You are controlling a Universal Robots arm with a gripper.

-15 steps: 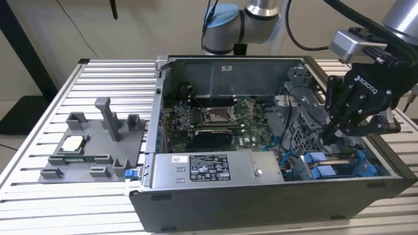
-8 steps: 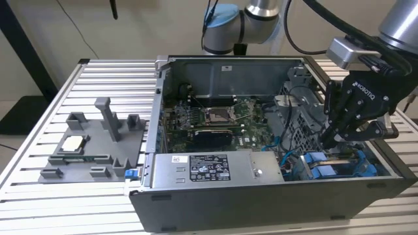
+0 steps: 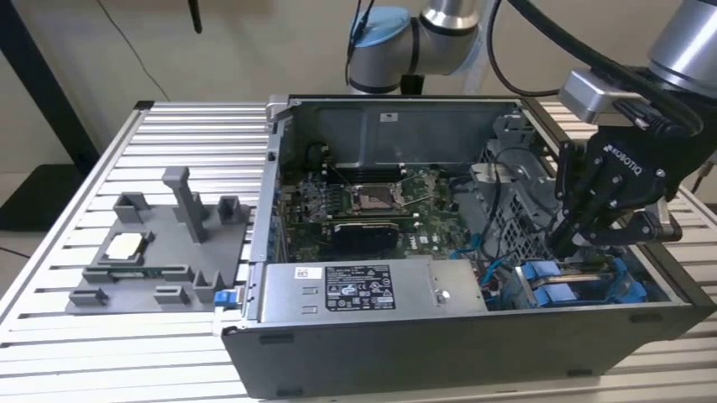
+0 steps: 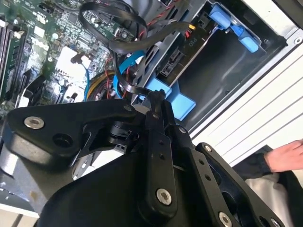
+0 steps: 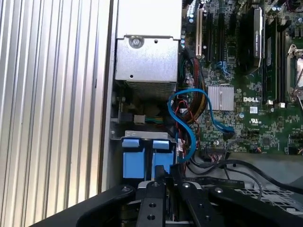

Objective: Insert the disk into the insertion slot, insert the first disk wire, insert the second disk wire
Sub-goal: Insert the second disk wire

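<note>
My gripper (image 3: 566, 242) reaches down into the open computer case at the exterior view's right, right over the insertion slot (image 3: 518, 220). In the second wrist view my gripper (image 4: 155, 96) is shut on the end of a black disk wire (image 4: 118, 61) that loops up over the bay. The disk (image 3: 557, 284) sits low in the slot, its blue frame (image 5: 142, 158) showing just past my gripper (image 5: 161, 180). Its dark connector edge (image 4: 182, 52) faces my fingertips. A blue wire (image 5: 187, 120) curls from the motherboard toward the disk.
The motherboard (image 3: 370, 201) fills the case floor, with the grey power supply (image 3: 370, 290) at the front. A grey fixture plate (image 3: 157, 252) lies on the slatted table (image 3: 180, 126) at the exterior view's left. A person's hand (image 4: 289, 156) rests outside the case.
</note>
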